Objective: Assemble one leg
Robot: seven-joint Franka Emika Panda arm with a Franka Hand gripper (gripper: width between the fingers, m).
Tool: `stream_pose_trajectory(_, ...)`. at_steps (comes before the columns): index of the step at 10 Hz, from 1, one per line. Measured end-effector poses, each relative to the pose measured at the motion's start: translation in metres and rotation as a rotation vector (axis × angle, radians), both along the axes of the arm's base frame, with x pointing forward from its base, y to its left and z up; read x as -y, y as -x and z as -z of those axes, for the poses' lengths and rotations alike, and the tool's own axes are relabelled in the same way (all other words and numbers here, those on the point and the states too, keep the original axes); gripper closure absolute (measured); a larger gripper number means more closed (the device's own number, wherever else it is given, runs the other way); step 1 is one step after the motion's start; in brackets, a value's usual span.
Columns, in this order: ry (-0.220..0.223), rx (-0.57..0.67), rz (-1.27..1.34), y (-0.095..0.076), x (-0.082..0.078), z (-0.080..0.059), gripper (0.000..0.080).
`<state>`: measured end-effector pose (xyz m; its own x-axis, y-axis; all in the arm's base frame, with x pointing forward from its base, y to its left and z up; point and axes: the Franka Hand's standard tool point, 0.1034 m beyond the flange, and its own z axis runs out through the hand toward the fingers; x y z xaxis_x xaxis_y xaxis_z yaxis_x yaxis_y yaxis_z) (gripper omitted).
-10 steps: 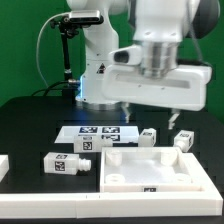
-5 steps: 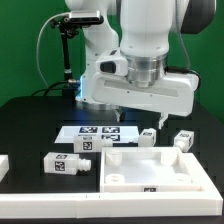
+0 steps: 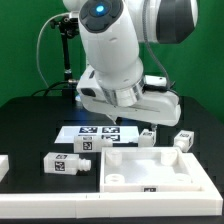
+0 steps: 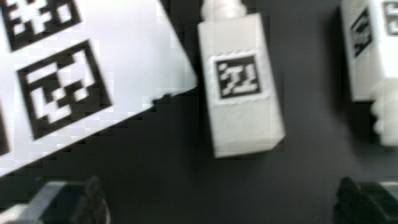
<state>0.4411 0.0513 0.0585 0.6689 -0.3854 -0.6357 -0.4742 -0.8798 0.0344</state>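
Note:
A leg [image 4: 240,88], a white block with a black-and-white tag, lies on the black table just ahead of my gripper [image 4: 214,205]. The gripper is open and empty, with its dark fingertips [image 4: 64,200] at the two corners of the wrist view, wide apart. In the exterior view this leg [image 3: 148,135] lies behind the large white panel [image 3: 150,168], below the arm's hand. The fingers show below the hand there. A second leg [image 3: 184,140] lies to the exterior view's right. It shows at the edge of the wrist view [image 4: 374,50]. A third leg [image 3: 68,164] lies at the left.
The marker board [image 3: 95,133] lies on the table next to the nearest leg and also shows in the wrist view [image 4: 71,85]. A white part [image 3: 3,165] shows at the exterior view's left edge. The arm's base stands at the back.
The arm has swung toward the exterior view's left and turned its wrist, so the hand now hangs lower over the leg behind the panel. The parts on the table have not moved.

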Motion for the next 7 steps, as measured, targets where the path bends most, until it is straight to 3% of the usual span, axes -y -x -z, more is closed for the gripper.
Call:
stream_pose_trajectory(3, 0.005, 0.009, 0.013, -0.002, 0.002, 0.002, 0.015)
stream_pose_trajectory(4, -0.027, -0.013, 0.04, 0.002, -0.003, 0.004, 0.015)
stream_pose_trajectory(5, -0.03, -0.013, 0.053, 0.0, -0.009, 0.006, 0.015)
stream_pose_trajectory(7, -0.018, -0.001, 0.048, -0.003, -0.036, 0.003, 0.015)
